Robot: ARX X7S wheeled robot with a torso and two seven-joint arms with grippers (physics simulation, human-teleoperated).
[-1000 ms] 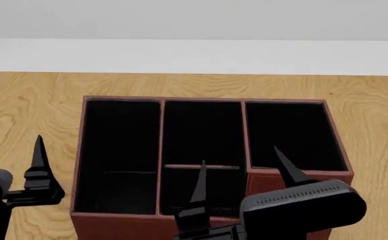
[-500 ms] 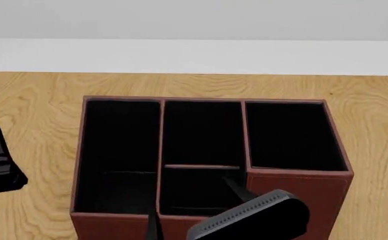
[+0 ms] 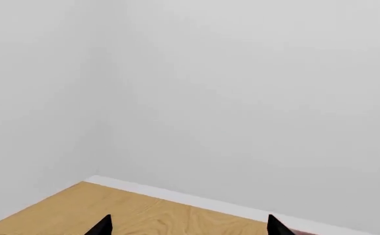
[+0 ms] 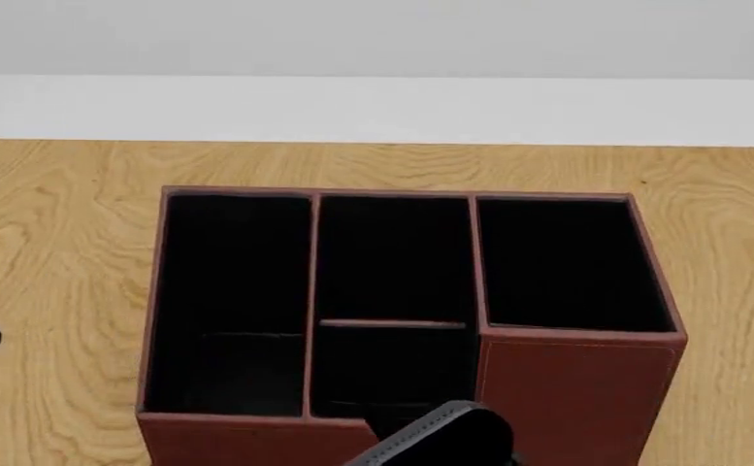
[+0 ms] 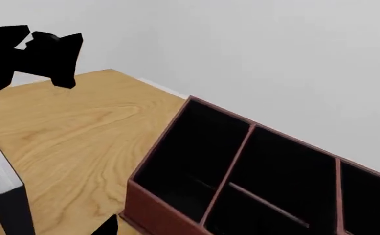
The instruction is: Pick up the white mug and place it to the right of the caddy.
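Note:
The white mug is not in any view. The caddy (image 4: 581, 388), a large reddish-brown box with black-lined compartments, stands in the middle of the wooden table; it also shows in the right wrist view (image 5: 170, 215). My left gripper (image 3: 190, 230) is open and empty, with its two black fingertips (image 3: 102, 226) wide apart over bare table near the wall. My right gripper (image 5: 190, 231) is at the caddy's near corner; one fingertip (image 5: 106, 226) shows, set wide, and the other is lost against the dark box. Nothing is between them.
A small black book with white pages (image 5: 7, 196) stands upright on the table left of the caddy. My left arm (image 5: 46, 54) hangs above the table beyond it. My right arm's black body (image 4: 444, 439) overlaps the caddy's front edge. A white wall bounds the table's far side.
Both grippers have dropped partly out of the head view. The left one went mostly off the left edge. The right one sank partly below the bottom edge in front of the caddy.

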